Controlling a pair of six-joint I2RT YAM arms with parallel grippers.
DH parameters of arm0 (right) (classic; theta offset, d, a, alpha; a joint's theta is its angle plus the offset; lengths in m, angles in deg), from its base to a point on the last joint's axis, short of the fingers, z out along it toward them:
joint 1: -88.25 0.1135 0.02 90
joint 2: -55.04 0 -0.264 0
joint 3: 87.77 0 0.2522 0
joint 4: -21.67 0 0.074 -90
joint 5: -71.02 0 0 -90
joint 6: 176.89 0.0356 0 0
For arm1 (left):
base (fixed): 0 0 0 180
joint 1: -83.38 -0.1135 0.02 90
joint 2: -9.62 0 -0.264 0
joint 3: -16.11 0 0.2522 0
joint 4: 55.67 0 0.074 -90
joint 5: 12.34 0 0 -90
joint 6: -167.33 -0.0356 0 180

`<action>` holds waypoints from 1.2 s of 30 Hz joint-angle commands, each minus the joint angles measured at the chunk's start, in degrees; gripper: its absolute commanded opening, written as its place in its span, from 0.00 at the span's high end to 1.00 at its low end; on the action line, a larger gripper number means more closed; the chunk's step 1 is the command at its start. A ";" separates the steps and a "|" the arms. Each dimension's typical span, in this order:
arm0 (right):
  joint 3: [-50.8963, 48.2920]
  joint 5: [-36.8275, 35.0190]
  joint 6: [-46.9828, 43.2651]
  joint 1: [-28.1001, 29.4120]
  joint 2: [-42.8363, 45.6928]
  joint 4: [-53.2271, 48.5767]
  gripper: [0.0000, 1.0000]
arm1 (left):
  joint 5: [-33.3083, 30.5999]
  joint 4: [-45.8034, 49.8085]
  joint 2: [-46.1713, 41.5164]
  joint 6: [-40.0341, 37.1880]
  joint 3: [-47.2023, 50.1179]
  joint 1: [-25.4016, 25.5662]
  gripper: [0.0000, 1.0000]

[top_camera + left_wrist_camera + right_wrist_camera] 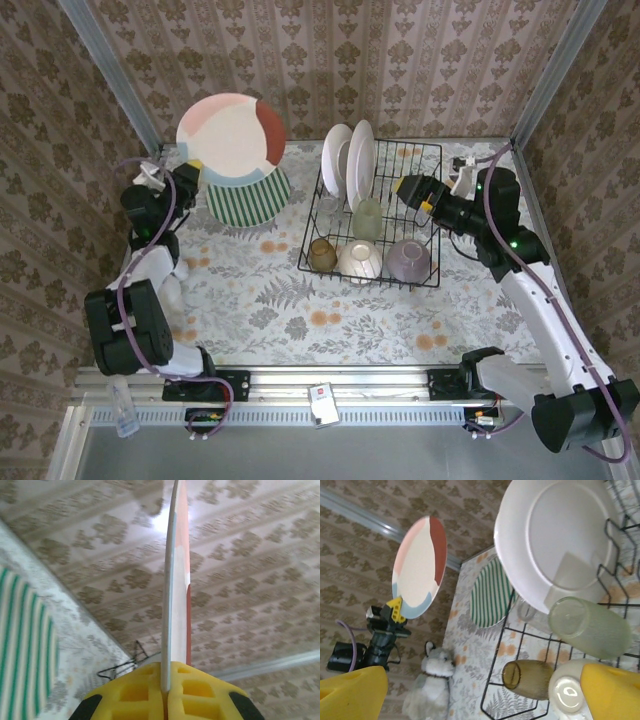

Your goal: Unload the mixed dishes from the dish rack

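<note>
Clamping the colourful plate (230, 135), left hand (165, 692) holds it nearly flat (right hand (412, 195) open over the dish rack (425, 165)).

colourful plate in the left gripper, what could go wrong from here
The colourful plate is pinched at its rim by the left gripper, nearly flat in the air; it could slip and hit the striped plate. The open right gripper could knock the glass lying in the rack.

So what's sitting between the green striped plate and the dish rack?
Nothing is. In the top view, just a narrow bare strip of floral tablecloth separates the striped plate from the left edge of the dish rack.
</note>
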 commanded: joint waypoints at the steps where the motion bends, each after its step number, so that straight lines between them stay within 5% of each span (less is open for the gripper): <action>1: -0.54 -4.88 0.05 0.22 0.68 -2.62 0.00 | 0.34 -1.27 3.33 -1.38 -0.23 -1.05 1.00; 19: -3.50 -0.73 -2.44 0.43 1.56 1.02 0.00 | 2.42 -4.42 23.10 -1.51 -4.40 -1.59 1.00; 36: -3.78 -1.39 -3.50 0.52 0.64 0.05 0.00 | 0.15 3.03 25.84 -5.76 -6.72 0.76 1.00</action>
